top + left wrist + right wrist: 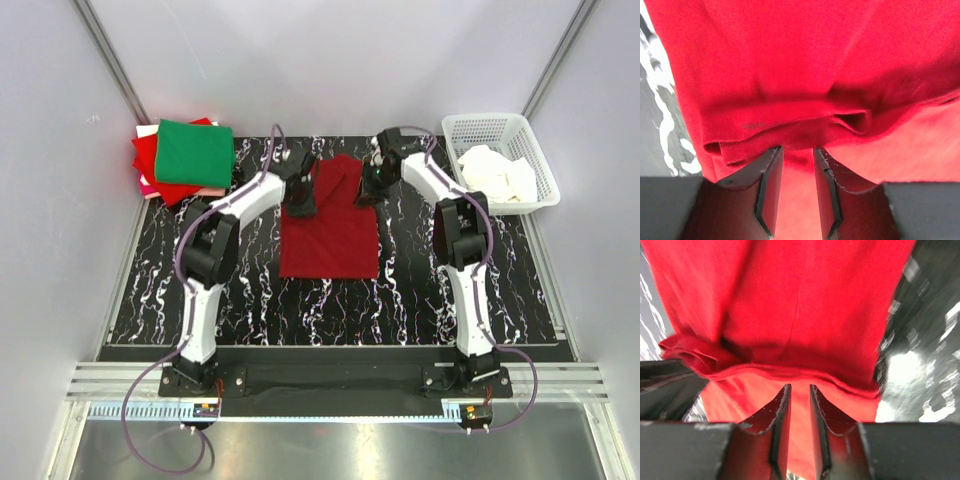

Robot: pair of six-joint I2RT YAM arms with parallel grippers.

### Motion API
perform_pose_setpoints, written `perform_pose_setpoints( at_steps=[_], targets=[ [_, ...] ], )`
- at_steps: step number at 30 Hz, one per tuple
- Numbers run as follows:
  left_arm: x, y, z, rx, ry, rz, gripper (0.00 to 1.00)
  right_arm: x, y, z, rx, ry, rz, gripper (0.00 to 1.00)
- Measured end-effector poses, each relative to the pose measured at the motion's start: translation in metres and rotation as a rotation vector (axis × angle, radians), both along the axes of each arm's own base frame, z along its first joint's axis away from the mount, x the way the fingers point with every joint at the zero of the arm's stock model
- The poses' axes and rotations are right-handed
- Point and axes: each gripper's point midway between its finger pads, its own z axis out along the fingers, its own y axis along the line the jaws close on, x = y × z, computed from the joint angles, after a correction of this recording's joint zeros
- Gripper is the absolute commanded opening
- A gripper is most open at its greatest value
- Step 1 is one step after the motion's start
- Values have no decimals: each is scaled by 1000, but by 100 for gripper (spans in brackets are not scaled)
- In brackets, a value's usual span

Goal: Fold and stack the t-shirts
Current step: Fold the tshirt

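Observation:
A dark crimson red t-shirt [330,240] lies in the middle of the black marbled table, its far part bunched up between my grippers. My left gripper [301,197] is at the shirt's left far edge. In the left wrist view a folded hem [790,127] lies across its fingertips, and the jaws stand narrowly apart [798,152]. My right gripper [367,190] is at the right far edge. In the right wrist view its jaws are close together [798,387] just under a red hem [790,372]. Folded t-shirts are stacked at the far left, green [195,152] on top.
A white lattice basket [533,150] with white cloths [497,172] stands at the far right. Bright red [148,155] and pale pink edges stick out under the green shirt. Grey walls close in the table on three sides.

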Motion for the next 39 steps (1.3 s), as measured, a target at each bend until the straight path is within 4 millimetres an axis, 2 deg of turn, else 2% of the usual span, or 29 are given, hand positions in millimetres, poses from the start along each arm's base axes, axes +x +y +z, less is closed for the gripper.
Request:
perform_pose_setpoints(
  at_steps=[4, 5, 6, 8, 10, 13, 15, 16, 19, 21, 25, 29, 32, 33, 39],
  targets=[
    [47, 8, 32, -3, -70, 30, 43, 28, -12, 15, 9, -38, -38, 35],
    [53, 13, 41, -1, -86, 39, 44, 30, -16, 18, 11, -41, -46, 38],
    [58, 19, 51, 1, -102, 51, 46, 30, -20, 21, 13, -43, -55, 47],
    [59, 31, 65, 7, -124, 72, 49, 23, -29, 24, 19, -38, -71, 54],
    [47, 39, 69, 11, -122, 80, 51, 2, -35, 27, 21, -11, -81, 64],
    [-1, 54, 64, 23, -75, 79, 53, -38, -41, 34, 29, 11, -86, 77],
    [-33, 62, 57, 12, -59, 85, 54, -71, -46, 39, 39, 14, -90, 80],
    [-60, 70, 50, 9, -31, 87, 55, -86, -48, 42, 47, 17, -92, 81],
    [-89, 76, 41, -16, -22, 96, 56, -124, -53, 44, 79, 13, -96, 80],
    [-110, 83, 32, -32, -11, 112, 56, -145, -56, 33, 89, 35, -100, 79],
    [-138, 87, 13, -83, 2, 137, 57, -181, -62, -5, 79, 132, -109, 73],
    [-151, 85, -7, -124, 25, 165, 57, -199, -65, -22, 76, 188, -114, 69],
    [-158, 84, -20, -150, 37, 184, 58, -195, -61, -23, 95, 178, -112, 66],
    [-159, 84, -23, -157, 39, 191, 58, -193, -60, -24, 104, 174, -111, 61],
    [-147, 73, -22, -222, -5, 208, 58, -188, -50, -32, 141, 201, -103, 50]
  ],
)
